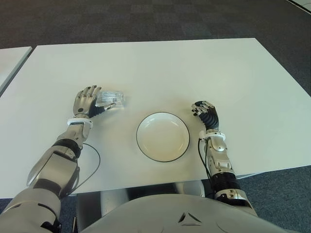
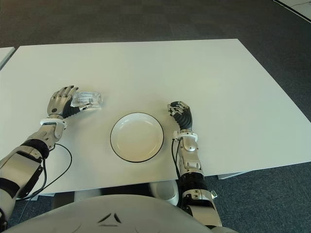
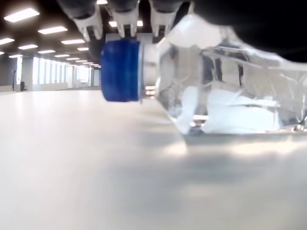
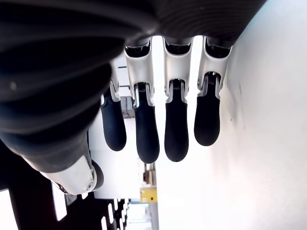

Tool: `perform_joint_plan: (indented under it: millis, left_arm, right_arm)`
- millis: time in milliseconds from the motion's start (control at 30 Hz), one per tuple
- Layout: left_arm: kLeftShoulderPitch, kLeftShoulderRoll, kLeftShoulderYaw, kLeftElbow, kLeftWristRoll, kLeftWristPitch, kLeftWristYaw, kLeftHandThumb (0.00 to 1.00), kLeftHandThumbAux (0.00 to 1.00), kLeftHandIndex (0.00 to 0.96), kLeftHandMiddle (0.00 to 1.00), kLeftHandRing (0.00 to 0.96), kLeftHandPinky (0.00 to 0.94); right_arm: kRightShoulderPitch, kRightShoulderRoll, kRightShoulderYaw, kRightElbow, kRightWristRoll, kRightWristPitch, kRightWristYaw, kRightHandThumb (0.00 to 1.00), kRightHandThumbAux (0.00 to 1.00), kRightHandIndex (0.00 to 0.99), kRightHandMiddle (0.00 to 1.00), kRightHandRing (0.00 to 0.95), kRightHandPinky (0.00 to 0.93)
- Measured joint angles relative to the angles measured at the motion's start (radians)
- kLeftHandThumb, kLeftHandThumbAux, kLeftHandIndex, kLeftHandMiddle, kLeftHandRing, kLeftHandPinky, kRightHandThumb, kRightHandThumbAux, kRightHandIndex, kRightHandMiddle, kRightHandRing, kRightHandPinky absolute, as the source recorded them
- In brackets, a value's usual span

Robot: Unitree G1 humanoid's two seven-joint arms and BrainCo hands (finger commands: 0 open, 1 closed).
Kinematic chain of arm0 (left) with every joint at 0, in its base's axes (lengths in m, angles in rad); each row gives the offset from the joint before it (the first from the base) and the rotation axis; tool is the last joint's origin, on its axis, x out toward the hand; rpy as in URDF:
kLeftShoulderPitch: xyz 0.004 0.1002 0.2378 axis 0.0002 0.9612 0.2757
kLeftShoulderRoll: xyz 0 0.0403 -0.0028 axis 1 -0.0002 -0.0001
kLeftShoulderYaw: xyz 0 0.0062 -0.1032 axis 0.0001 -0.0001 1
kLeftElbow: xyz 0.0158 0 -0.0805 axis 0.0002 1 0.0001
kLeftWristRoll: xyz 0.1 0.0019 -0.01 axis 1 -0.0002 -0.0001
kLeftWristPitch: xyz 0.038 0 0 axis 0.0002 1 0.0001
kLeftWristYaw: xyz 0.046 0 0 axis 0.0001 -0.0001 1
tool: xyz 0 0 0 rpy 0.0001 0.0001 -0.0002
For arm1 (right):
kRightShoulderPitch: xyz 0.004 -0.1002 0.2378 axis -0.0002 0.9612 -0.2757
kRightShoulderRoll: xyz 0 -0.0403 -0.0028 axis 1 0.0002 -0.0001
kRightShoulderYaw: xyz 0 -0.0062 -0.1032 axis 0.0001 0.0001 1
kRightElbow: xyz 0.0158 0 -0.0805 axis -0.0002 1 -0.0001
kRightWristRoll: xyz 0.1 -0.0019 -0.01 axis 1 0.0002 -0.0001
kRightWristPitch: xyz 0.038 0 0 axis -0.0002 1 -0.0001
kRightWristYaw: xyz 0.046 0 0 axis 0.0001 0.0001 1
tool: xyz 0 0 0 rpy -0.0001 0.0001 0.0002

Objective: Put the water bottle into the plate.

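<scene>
A clear water bottle [image 1: 111,98] with a blue cap [image 3: 120,70] lies on its side on the white table [image 1: 194,68], left of the plate. My left hand [image 1: 92,101] is right beside it on its left, fingers [image 3: 125,21] stretched out above the cap end, thumb reaching along the bottle's near side, not closed around it. The white plate [image 1: 163,137] with a dark rim sits near the table's front edge, with nothing in it. My right hand [image 1: 204,111] shows just right of the plate, fingers [image 4: 175,129] curled and holding nothing.
A black cable [image 1: 92,162] loops on the table beside my left forearm. A second table's corner [image 1: 9,60] shows at the far left. Dark carpet lies beyond the far edge.
</scene>
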Motion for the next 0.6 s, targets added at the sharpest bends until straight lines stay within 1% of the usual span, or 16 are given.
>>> perform_joint_plan:
  millis: [267,600]
  left_arm:
    - [-0.008,-0.016,-0.019,0.002,-0.014,0.004,0.0,0.553,0.132,0.0,0.0,0.0,0.0]
    - [-0.022,-0.031,-0.052,0.002,-0.017,0.036,-0.005,0.549,0.145,0.0,0.0,0.0,0.0]
  right_arm:
    - [0.0,-0.001,0.0,0.0,0.0,0.0,0.001,0.708,0.732,0.43,0.497,0.512,0.532]
    - [0.0,-0.001,-0.001,0.0,0.0,0.0,0.005,0.708,0.732,0.429,0.497,0.513,0.531]
